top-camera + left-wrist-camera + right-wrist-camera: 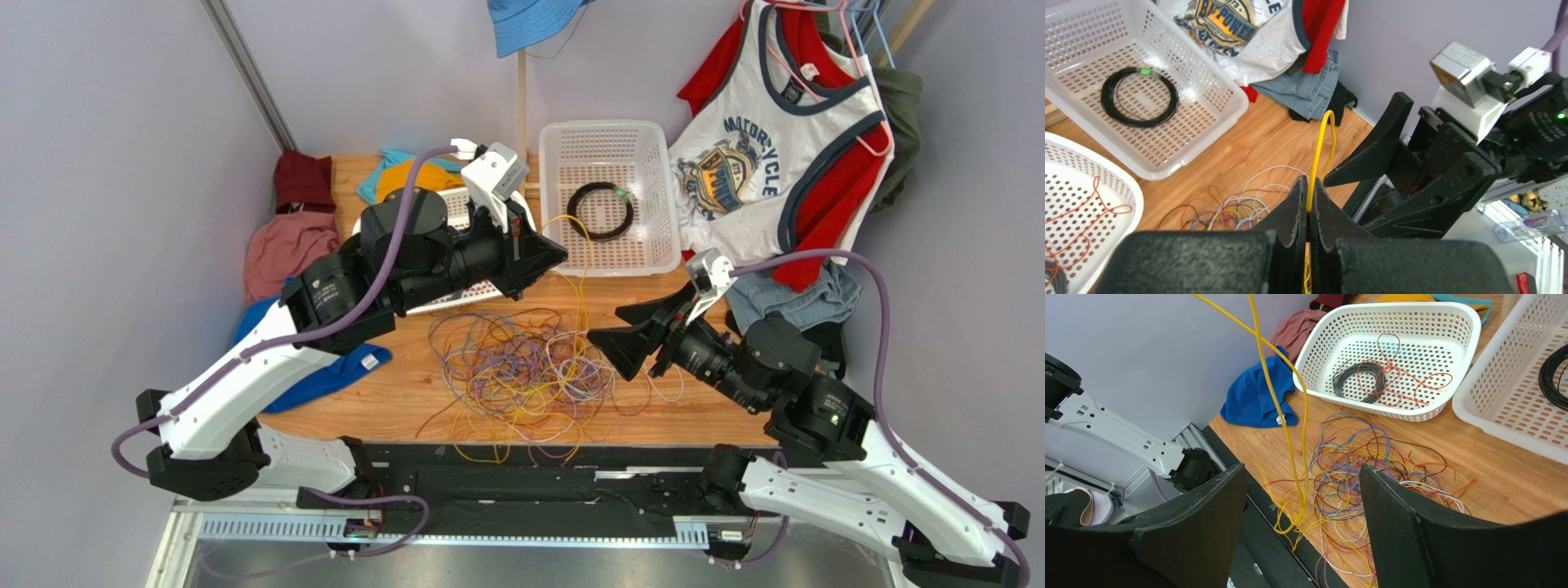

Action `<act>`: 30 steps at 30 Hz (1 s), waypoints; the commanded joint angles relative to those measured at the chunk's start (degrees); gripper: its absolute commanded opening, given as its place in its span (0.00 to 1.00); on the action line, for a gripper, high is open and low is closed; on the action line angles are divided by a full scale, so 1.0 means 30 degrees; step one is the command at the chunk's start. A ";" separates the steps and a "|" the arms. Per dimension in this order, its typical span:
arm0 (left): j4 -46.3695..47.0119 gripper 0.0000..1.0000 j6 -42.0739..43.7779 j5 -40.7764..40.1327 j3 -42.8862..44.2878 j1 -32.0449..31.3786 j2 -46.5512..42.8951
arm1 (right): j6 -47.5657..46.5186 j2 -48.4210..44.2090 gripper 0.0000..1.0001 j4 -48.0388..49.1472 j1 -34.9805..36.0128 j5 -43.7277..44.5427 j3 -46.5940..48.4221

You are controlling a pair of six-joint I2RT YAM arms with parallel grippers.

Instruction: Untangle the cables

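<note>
Cables (pixel 515 368) lie knotted mid-counter (pixel 705 410), toward the near edge. My left tool (pixel 1308 205) is pinched tight on one yellow strand (pixel 1322 141), while my right tool (pixel 1300 484) gapes wide, empty. Lifting higher could drag the rest up or cinch it tighter.

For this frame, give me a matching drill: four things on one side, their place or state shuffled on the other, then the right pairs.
Things:
1. yellow cable
2. black coil
3. right gripper
4. tangle

Place or state:
a. heaped on the table
b. jaws open, holding nothing
c. pinched in the left gripper
d. lying in a basket

Pairs: 1-c, 2-d, 3-b, 4-a
</note>
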 commanded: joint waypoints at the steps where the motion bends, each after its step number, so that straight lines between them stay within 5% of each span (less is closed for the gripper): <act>1: 0.0601 0.00 -0.0437 0.0533 0.1080 -0.0016 -0.0176 | -0.0090 -0.0250 0.72 0.1971 0.0040 -0.0452 -0.0361; 13: 0.0718 0.00 -0.0790 0.1058 0.1051 -0.0192 0.0029 | -0.0470 0.2063 0.66 0.3407 0.0069 0.0161 -0.0596; 21: 0.1126 0.00 -0.0644 0.0392 -0.0821 -0.0192 -0.1258 | -0.0851 0.2856 0.00 0.3058 0.0040 0.1480 0.0106; 23: 0.1390 0.00 -0.0585 0.0096 -0.1930 -0.0192 -0.1929 | -0.1056 0.2797 0.00 0.2415 0.0040 0.2095 0.0922; 28: 0.1043 0.66 -0.0788 -0.2681 -0.4975 -0.0192 -0.3396 | -0.2256 0.3438 0.00 -0.0216 0.0040 0.4783 0.4144; 29: 0.0779 0.90 -0.1080 -0.3559 -0.5507 -0.0192 -0.3979 | -0.2577 0.3674 0.00 -0.0689 0.0040 0.5315 0.4933; 30: 0.0283 0.93 -0.1692 -0.5105 -0.6092 -0.0192 -0.4332 | -0.2812 0.3966 0.00 -0.1070 0.0040 0.5755 0.6362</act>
